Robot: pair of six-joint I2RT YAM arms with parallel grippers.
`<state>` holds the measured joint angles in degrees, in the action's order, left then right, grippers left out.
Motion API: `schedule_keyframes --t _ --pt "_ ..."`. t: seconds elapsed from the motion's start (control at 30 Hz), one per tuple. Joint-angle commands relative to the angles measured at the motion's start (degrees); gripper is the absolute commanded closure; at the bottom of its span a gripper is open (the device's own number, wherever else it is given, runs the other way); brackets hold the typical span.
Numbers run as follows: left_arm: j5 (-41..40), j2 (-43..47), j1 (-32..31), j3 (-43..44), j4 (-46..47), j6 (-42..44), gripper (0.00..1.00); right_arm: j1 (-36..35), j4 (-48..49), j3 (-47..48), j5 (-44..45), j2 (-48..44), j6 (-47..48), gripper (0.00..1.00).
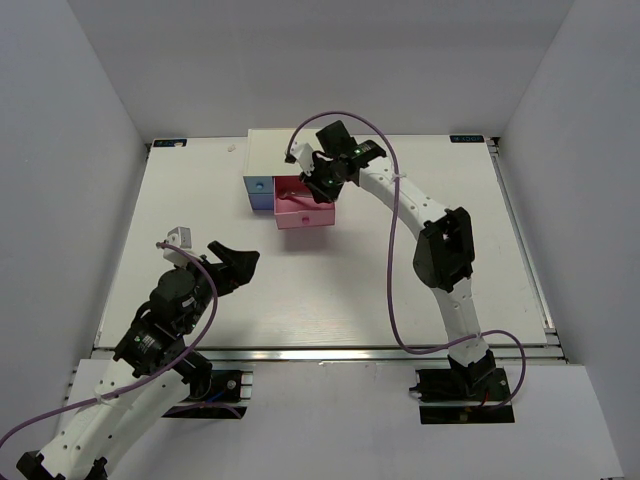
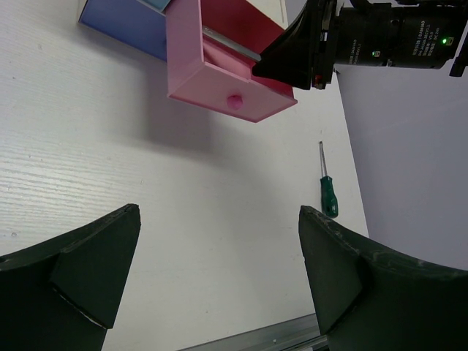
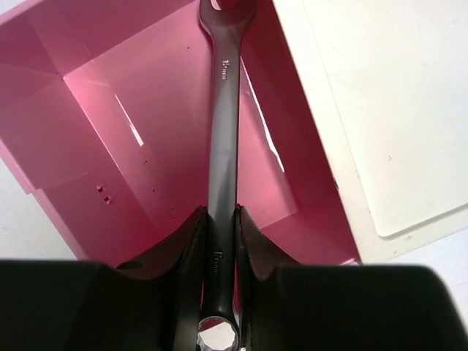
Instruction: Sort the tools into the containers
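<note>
My right gripper (image 1: 325, 182) is shut on the slim silver wrench (image 3: 223, 124) and holds it lengthwise over the open pink drawer (image 3: 110, 146), its far end down inside. The pink drawer (image 1: 303, 212) is pulled out of the white cabinet (image 1: 272, 155), next to a shut light blue drawer (image 1: 258, 190). My left gripper (image 1: 237, 264) is open and empty, well above the table in front of the cabinet. The green-handled screwdriver (image 2: 327, 194) lies on the table to the right of the pink drawer (image 2: 219, 88); in the top view it is hidden. The dark-handled screwdrivers are out of view.
The right arm (image 1: 440, 250) reaches across the right half of the table. White walls close in the left, back and right sides. A metal rail (image 1: 330, 353) runs along the table's near edge. The screwdriver lies close to the right wall (image 2: 409, 161).
</note>
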<state>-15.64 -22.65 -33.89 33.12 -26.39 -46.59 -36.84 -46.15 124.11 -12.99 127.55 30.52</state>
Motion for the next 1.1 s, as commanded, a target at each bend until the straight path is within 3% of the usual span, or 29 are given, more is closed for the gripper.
schedule_keyframes --t 0.0,0.27,0.77,0.8,0.83,0.93,1.07 --pt "-0.4 -0.4 -0.1 1.4 0.2 -0.1 0.02 -0.6 2.2 1.0 1.0 -0.5 -4.2 0.89" --pt "-0.1 -0.8 -0.1 1.5 0.6 0.1 0.02 -0.7 3.4 -0.8 1.4 -1.9 -8.2 1.00" --pt "0.2 -1.2 -0.1 1.2 1.1 0.1 0.02 -3.9 9.7 -6.3 15.3 -5.7 -22.0 1.00" --pt "0.1 -1.2 -0.1 1.3 1.0 0.1 0.02 -4.0 9.9 -6.3 15.3 -5.7 -22.2 0.98" --pt "0.1 -1.1 -0.1 1.3 0.9 0.1 0.02 -4.1 9.8 -6.3 15.3 -5.7 -22.2 0.87" --pt "0.0 -0.8 -0.1 1.4 0.6 0.1 0.02 -4.3 9.8 -5.8 15.1 -5.6 -21.4 0.66" --pt "0.0 -0.6 -0.1 1.3 0.6 0.1 0.02 -4.2 8.8 -5.1 13.9 -6.6 -19.4 0.55"
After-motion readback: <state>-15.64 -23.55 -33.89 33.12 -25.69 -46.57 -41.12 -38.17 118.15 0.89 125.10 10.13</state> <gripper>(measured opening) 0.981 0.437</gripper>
